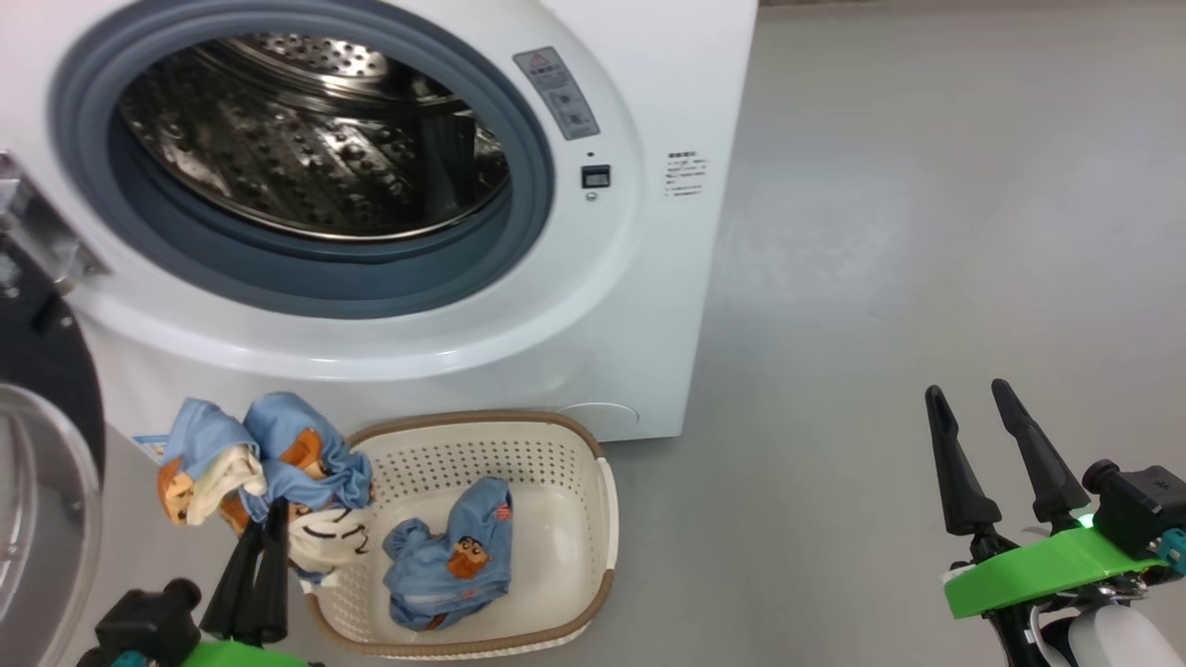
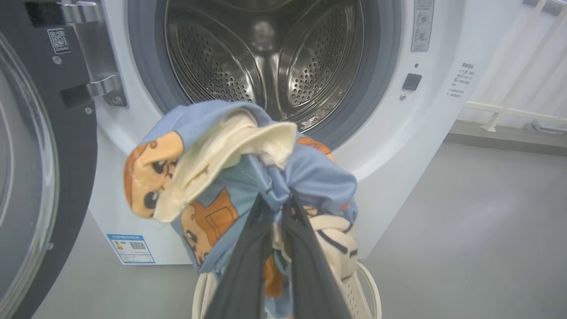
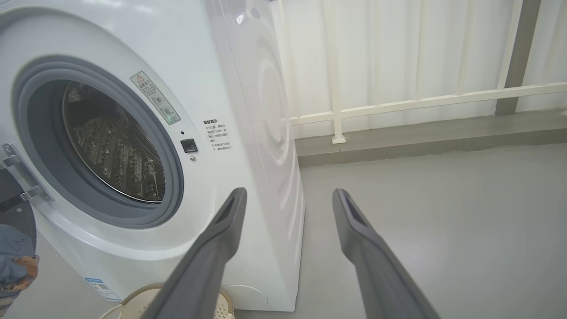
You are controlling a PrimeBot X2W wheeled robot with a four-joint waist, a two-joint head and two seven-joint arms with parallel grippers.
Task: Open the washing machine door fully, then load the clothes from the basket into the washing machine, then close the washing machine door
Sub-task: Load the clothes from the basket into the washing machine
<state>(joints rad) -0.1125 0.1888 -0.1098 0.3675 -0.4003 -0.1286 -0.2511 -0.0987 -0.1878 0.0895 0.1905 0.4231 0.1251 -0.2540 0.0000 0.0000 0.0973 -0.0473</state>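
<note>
The washing machine (image 1: 574, 306) stands with its steel drum (image 1: 315, 139) exposed. The washing machine door (image 1: 46, 435) is swung open at the left, glass and black rim showing. In front sits the basket (image 1: 607, 519), with one blue printed garment (image 1: 454, 556) lying inside. My left gripper (image 1: 262, 528) is shut on a bundle of clothes (image 1: 259, 454), lifted above the basket's left rim, below the drum opening. In the left wrist view the clothes (image 2: 221, 168) hang from the gripper (image 2: 277, 199) before the drum (image 2: 266, 57). My right gripper (image 1: 968, 391) is open and holds nothing, well right of the basket.
Grey floor (image 1: 927, 232) stretches to the right of the machine. A white railing (image 3: 398, 102) and a low ledge run behind it. The open door (image 2: 26, 155) stands close on the left of the held bundle. A blue label (image 2: 131, 248) marks the machine's lower corner.
</note>
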